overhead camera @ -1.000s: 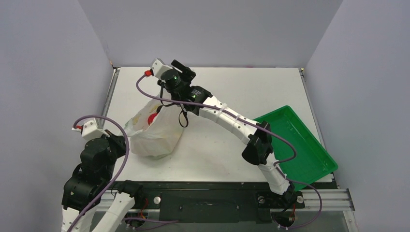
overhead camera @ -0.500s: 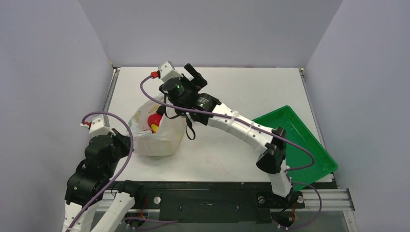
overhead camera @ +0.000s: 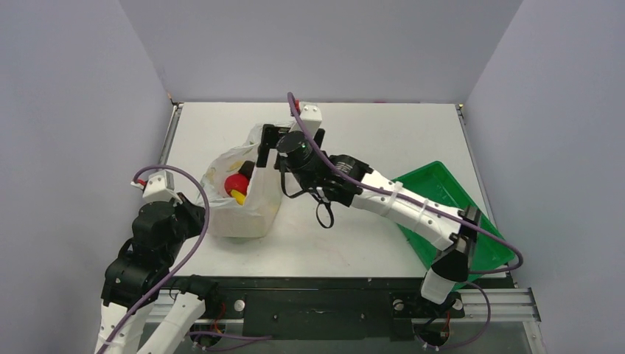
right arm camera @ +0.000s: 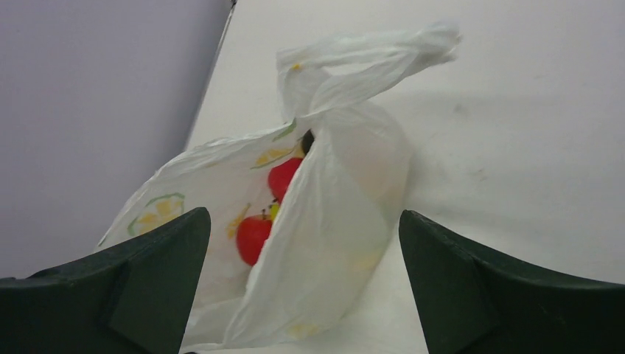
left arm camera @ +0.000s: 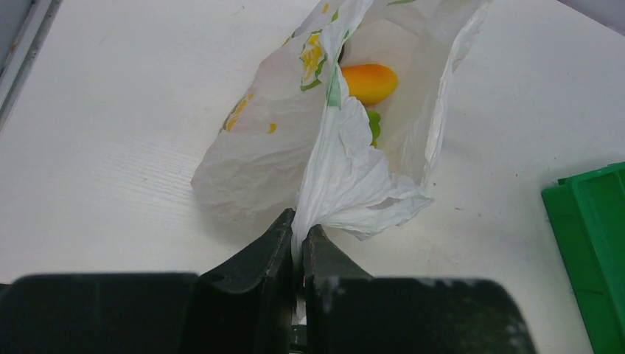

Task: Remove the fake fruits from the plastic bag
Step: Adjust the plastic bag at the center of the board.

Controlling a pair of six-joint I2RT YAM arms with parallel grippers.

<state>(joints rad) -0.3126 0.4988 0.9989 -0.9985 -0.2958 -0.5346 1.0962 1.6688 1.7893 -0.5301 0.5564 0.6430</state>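
The white plastic bag [overhead camera: 247, 206] stands on the table left of centre, its mouth open. Inside it a red apple [overhead camera: 236, 182] and a yellow piece [overhead camera: 238, 196] show. My left gripper [overhead camera: 197, 215] is shut on the bag's near edge [left arm camera: 346, 184]; the left wrist view also shows an orange-yellow mango [left arm camera: 368, 81] and a green piece [left arm camera: 374, 125] in the bag. My right gripper [overhead camera: 262, 155] is open and empty, just above the bag's right side. In the right wrist view the bag [right arm camera: 339, 221] lies between its spread fingers [right arm camera: 140, 287], with two red apples [right arm camera: 253, 236] and a dark piece [right arm camera: 307, 140] inside.
A green tray [overhead camera: 449, 214] lies at the right near corner, partly under my right arm; it also shows in the left wrist view [left arm camera: 589, 251]. Grey walls close the left, back and right sides. The bag's twisted handle [right arm camera: 368, 63] points to the back.
My right gripper has swung toward the near side from behind the bag to its right side, and the wrist has turned. The bag's mouth has spread wider. My left gripper has crept forward with the bag's edge.
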